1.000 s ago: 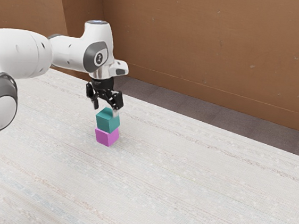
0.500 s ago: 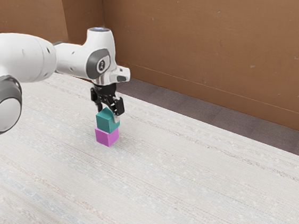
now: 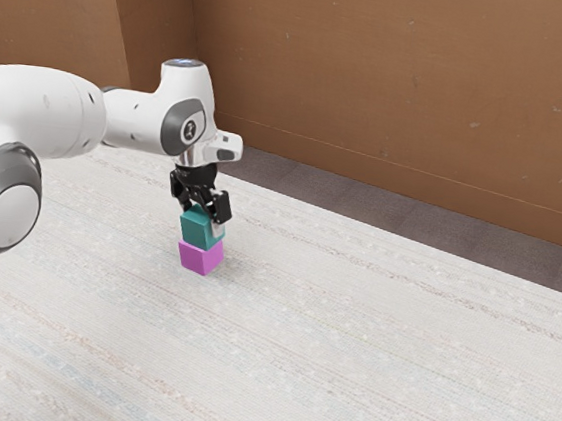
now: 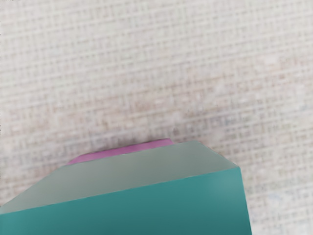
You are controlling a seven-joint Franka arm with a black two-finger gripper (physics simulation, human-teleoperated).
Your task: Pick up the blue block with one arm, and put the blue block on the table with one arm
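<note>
In the exterior view my gripper (image 3: 200, 212) is low over the top of the blue-green block (image 3: 198, 229), overlapping its upper part. Whether it grips the block cannot be made out. The block rests on a magenta block (image 3: 196, 257), which stands on the table (image 3: 348, 338). In the wrist view the blue-green block (image 4: 132, 210) is large and close under the hand, its far side face pale grey. A thin strip of the magenta block (image 4: 124, 151) peeks out past that face, against the pale table surface.
A brown wall (image 3: 404, 93) rises behind the table, with a dark grey strip (image 3: 362, 204) of floor between wall and table edge. The arm (image 3: 30, 109) comes in from the exterior view's left.
My hand has come down from above the stack to around the upper part of the blue-green block. Both blocks have kept their places.
</note>
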